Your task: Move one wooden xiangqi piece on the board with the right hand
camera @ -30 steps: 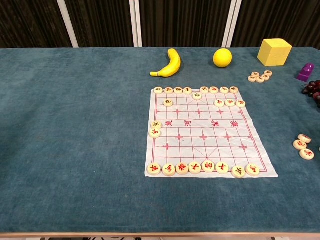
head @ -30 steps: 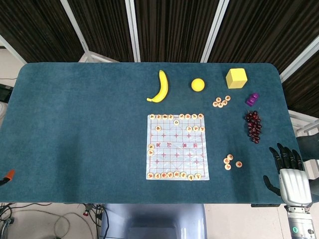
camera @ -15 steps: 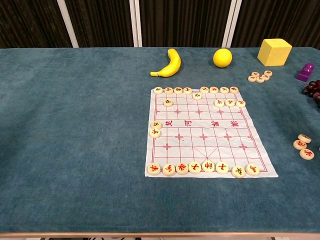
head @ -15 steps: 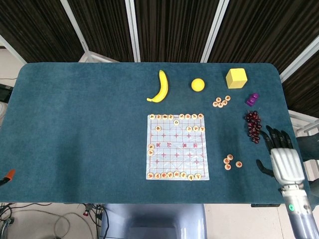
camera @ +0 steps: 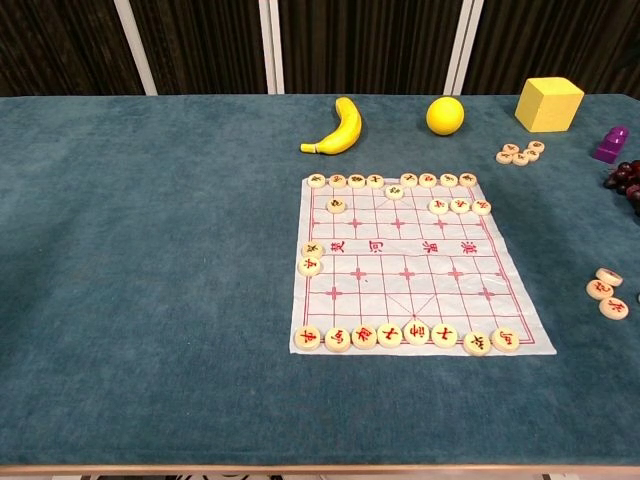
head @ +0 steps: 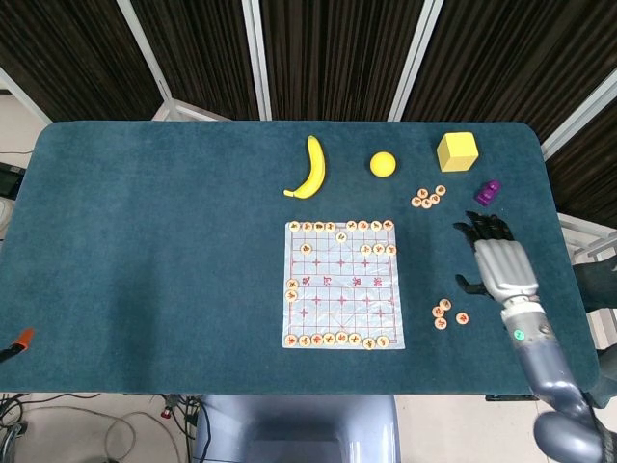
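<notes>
The white xiangqi board [head: 337, 289] [camera: 400, 250] lies right of the table's middle. Round wooden pieces line its far edge [head: 342, 227] [camera: 390, 181] and its near edge [head: 337, 339] [camera: 405, 336]. Two more sit at its left border [head: 292, 289] [camera: 310, 260]. My right hand [head: 501, 260] hovers well to the right of the board with its fingers spread and nothing in it. It covers the spot where the grapes lie. The chest view does not show this hand. Only a tip of my left hand appears, at the head view's left edge.
Loose pieces [head: 445, 313] lie right of the board [camera: 605, 290] and further back [head: 428, 197] [camera: 520, 152]. A banana [head: 310, 167], a yellow ball [head: 383, 164], a yellow cube [head: 457, 151] and a purple object [head: 488, 191] stand at the back. Dark grapes [camera: 625, 178] show at the chest view's right edge.
My right hand has travelled from the table's front right corner away from me and leftward, ending over the grapes. Board and pieces have not moved.
</notes>
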{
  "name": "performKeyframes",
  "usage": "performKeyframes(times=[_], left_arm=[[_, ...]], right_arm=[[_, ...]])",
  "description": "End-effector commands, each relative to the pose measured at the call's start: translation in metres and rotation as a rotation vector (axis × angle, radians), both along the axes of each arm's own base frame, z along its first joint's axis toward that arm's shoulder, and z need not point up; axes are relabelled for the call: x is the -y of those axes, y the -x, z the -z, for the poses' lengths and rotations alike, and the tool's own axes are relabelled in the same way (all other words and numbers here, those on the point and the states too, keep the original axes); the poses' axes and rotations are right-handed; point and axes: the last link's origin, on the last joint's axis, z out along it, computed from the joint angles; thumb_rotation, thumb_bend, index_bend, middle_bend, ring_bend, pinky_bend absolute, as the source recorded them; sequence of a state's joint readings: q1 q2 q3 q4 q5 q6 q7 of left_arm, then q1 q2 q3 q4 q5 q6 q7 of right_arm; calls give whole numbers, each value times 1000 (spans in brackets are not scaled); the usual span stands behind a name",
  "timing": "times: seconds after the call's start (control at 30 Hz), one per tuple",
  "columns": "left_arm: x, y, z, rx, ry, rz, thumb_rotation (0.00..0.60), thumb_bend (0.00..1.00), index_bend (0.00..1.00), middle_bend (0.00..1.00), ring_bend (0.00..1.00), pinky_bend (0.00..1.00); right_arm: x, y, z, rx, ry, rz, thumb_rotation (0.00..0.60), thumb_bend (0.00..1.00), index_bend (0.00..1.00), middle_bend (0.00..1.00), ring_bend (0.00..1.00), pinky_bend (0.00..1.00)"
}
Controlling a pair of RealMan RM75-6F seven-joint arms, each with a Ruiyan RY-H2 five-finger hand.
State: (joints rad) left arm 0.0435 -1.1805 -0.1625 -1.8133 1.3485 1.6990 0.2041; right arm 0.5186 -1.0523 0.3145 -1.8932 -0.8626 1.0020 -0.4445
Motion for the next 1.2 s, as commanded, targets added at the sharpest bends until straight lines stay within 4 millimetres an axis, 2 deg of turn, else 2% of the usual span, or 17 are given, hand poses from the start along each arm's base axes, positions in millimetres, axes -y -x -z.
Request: performKeyframes(times=[0.03, 0.17, 0.4, 0.97, 1.2], left_arm=[[0, 1, 0, 0, -1, -3, 600, 27, 7, 0, 0, 63], [0, 1, 0, 3, 2, -3, 600, 27, 7, 0, 0, 63], [0, 2, -2, 7, -5, -7, 600, 27, 7, 0, 0, 64], [-1, 3, -3, 12, -13, -17, 600, 27, 7, 0, 0, 64], [0, 5, -7, -1, -27, -20, 600, 27, 7, 0, 0, 64]], right_arm=[[21, -27, 33, -17, -55, -10, 600, 374, 181, 0, 0, 38], [34, -34, 63, -27, -76, 41, 600, 374, 210, 0, 0, 38], [51, -36, 96, -43, -68, 115, 600, 374, 254, 0, 0, 38], [74, -19, 140, -85, -24, 189, 600, 374, 329, 0, 0, 38], [80, -22, 153, -95, -34, 190, 600, 374, 333, 0, 0, 38]])
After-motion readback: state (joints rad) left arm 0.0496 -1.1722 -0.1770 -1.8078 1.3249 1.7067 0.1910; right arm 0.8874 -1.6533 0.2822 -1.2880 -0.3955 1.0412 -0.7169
